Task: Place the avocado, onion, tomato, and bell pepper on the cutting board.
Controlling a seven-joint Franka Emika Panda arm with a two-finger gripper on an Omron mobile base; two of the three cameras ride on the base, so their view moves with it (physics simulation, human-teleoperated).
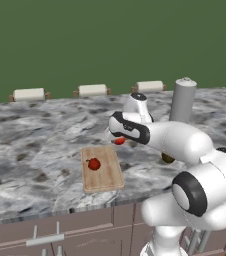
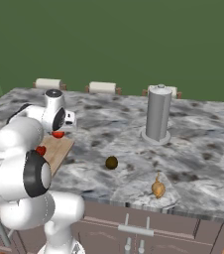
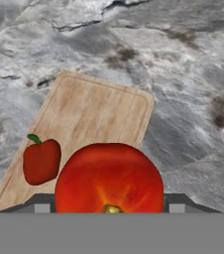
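Hanging in the air above the far end of the cutting board [image 3: 101,111], the tomato [image 3: 109,177] is held between the two fingers of the gripper [image 3: 109,208], which are pinched against its sides. In the hand view the round orange-red tomato is seen close up, with its small yellowish stem spot at the bottom. The gripper [image 1: 116,140] is seen in the left base view with the tomato [image 1: 119,141] tucked under it, just past the far edge of the cutting board [image 1: 105,177]. The bell pepper [image 1: 94,163], small and red with a green stem, is lying on the board, near its middle. The avocado [image 2: 111,162], a dark olive oval, is resting on the grey marble counter [image 2: 198,149], to the right of the board and well apart from it. The onion [image 2: 157,188], tan with a thin pointed tip, is sitting close to the front edge of the counter, farther right. A tall grey canister [image 2: 158,113] is standing upright behind the avocado.
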